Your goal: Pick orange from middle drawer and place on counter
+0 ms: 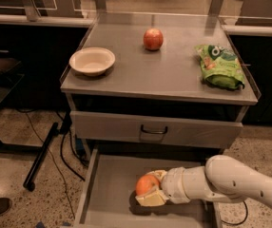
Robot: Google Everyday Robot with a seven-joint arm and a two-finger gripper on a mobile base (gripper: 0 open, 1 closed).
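The orange (145, 184) sits low in the open middle drawer (107, 194), a wide shallow grey drawer pulled out under the cabinet. My gripper (151, 188) reaches in from the right on a white arm, and its pale fingers (151, 199) are closed around the orange from below and behind. The orange is just above the drawer floor. The counter (174, 70) is the flat grey steel top above.
On the counter stand a cream bowl (92, 61) at left, a red apple-like fruit (153, 39) at the back middle and a green snack bag (219, 65) at right. A closed drawer with a dark bar handle (154, 130) lies just above the open one.
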